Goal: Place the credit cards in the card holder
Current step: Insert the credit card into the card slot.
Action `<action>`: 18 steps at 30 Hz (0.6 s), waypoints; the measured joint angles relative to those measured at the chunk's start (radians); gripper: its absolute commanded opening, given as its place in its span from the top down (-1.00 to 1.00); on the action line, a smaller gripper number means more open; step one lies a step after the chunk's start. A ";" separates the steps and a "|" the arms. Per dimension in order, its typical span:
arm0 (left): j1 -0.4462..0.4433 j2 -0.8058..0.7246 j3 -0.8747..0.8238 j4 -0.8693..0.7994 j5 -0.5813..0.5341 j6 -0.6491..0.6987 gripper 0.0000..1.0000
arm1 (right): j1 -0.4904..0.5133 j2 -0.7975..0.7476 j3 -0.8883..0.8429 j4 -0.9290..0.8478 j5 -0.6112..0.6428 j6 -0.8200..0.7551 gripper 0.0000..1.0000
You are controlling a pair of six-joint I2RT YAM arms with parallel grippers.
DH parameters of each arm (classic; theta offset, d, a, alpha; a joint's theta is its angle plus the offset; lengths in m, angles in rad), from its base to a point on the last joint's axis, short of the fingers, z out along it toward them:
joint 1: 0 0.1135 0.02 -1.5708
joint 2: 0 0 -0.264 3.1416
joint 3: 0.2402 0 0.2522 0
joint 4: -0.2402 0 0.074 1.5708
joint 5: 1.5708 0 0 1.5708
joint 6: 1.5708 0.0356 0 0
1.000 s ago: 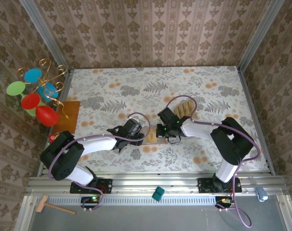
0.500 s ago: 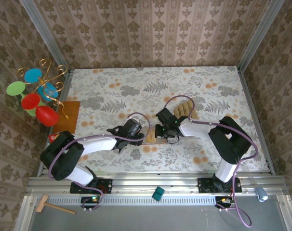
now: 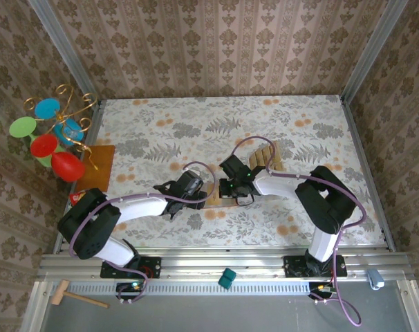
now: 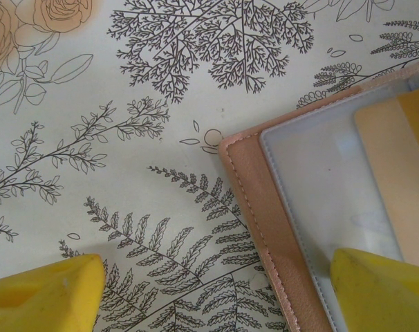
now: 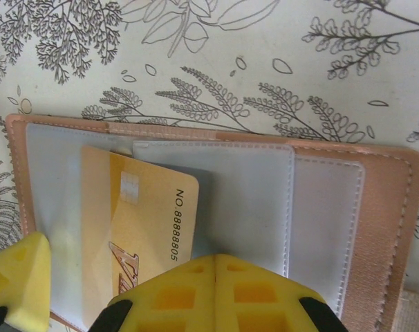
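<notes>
Credit card (image 5: 137,221) partly in card holder (image 5: 375,207) pocket. Right gripper (image 5: 216,294) closed at its edge; left gripper (image 4: 209,297) wide, straddling holder corner. Next, probably: push deeper.

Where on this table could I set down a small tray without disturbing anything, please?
The far strip of the table, between the back wall and the credit cards, is bare, as is the near-middle patch before the front rail. It is crowded mid-table, where the left gripper and right gripper meet over the card holder, and at the left edge by the board.
</notes>
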 measured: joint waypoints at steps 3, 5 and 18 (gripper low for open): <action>0.000 0.000 0.000 0.000 0.000 0.000 -0.73 | 0.000 0.005 0.008 -0.008 0.000 -0.010 0.96; 0.005 0.000 0.000 0.000 0.005 0.000 -0.73 | 0.000 0.005 0.013 -0.022 0.005 -0.017 0.95; 0.118 -0.111 -0.002 -0.074 0.053 -0.037 -0.74 | 0.000 -0.029 0.019 -0.098 0.053 -0.048 0.92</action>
